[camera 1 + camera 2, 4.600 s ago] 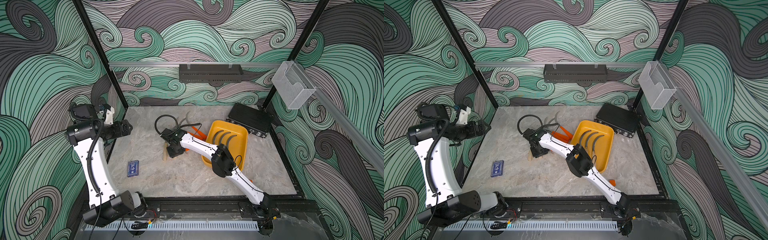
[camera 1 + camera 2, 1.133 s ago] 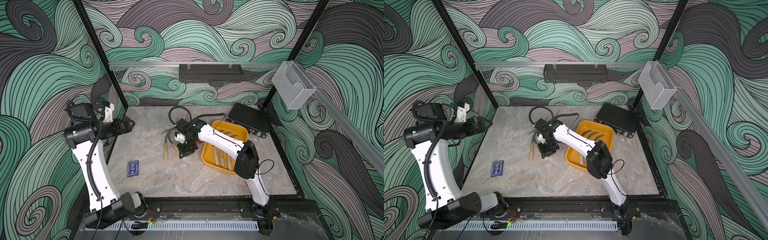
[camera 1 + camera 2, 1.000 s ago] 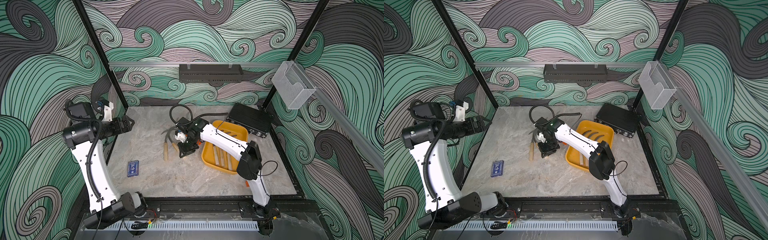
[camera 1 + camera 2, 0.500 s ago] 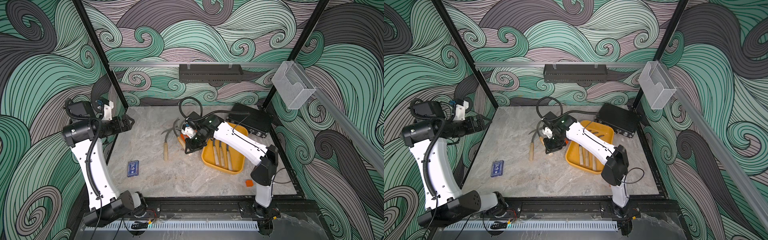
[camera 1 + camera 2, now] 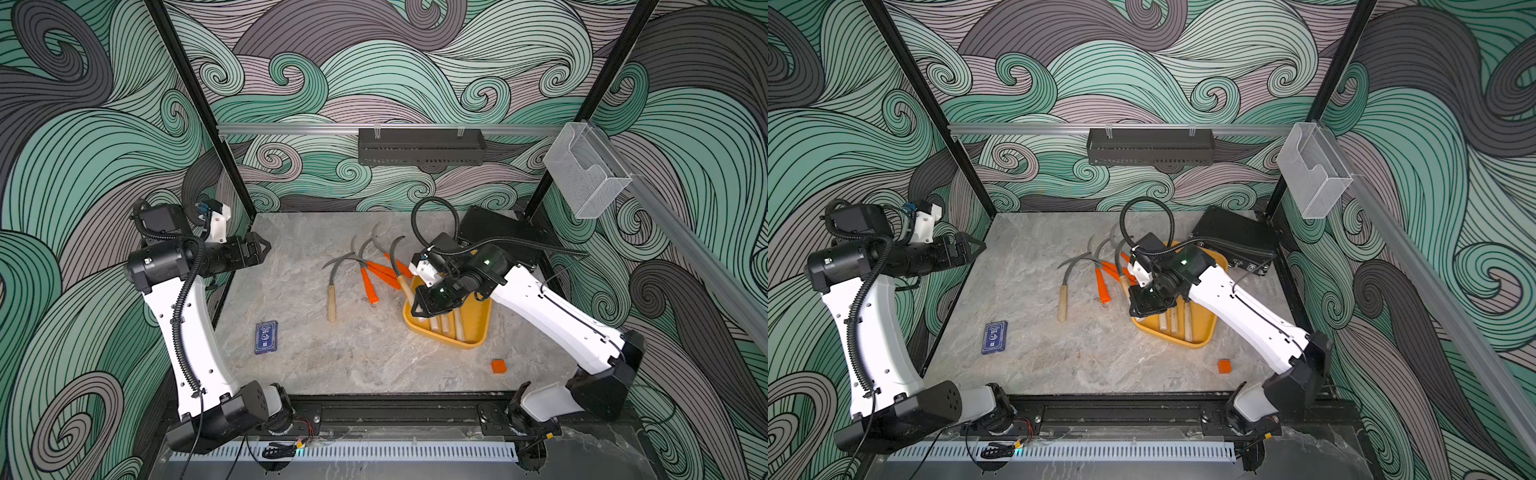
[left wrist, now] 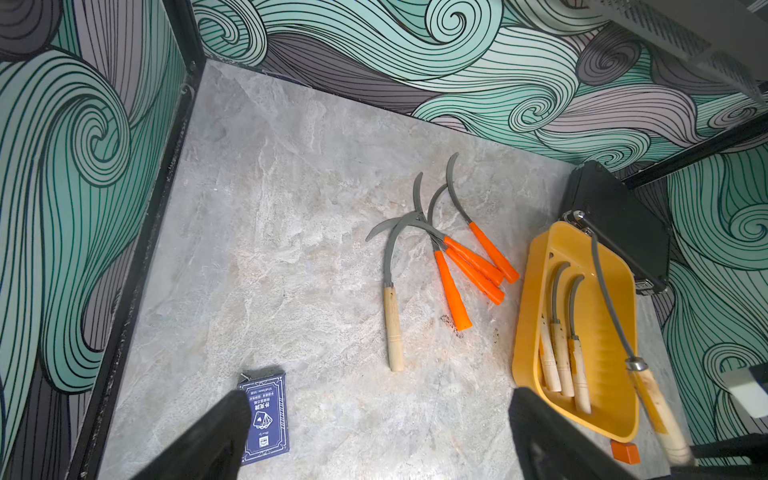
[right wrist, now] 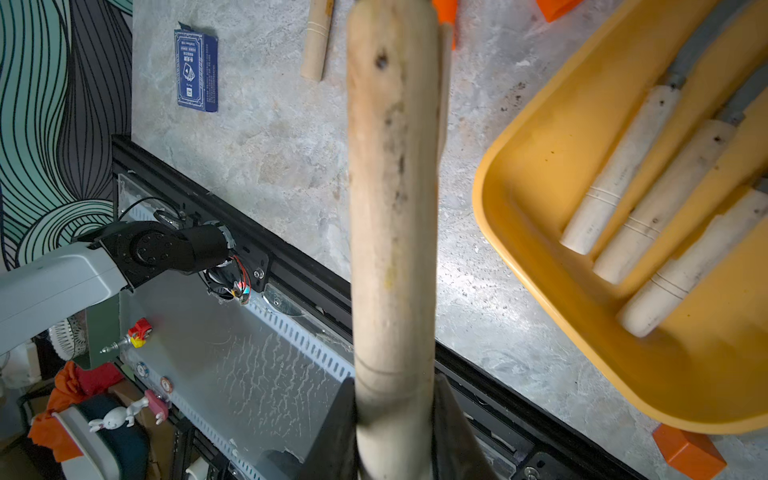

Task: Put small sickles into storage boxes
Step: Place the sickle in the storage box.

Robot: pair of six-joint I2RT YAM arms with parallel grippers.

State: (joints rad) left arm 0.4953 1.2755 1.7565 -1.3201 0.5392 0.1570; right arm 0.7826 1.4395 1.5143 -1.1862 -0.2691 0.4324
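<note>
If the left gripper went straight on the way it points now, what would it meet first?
Probably the loose wooden-handled sickle on the table, which lies ahead between the open left gripper's fingers in its wrist view. Depth is unclear; it could touch bare table before it.

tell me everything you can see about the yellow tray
The yellow tray is a shallow, oblong, plastic-looking tub with rounded corners and a raised rim. It sits flat on the marbled table, its far corner close by the black case. Three wooden-handled sickles lie inside side by side, blades toward the back. The right tool holds a fourth sickle above it.
</note>
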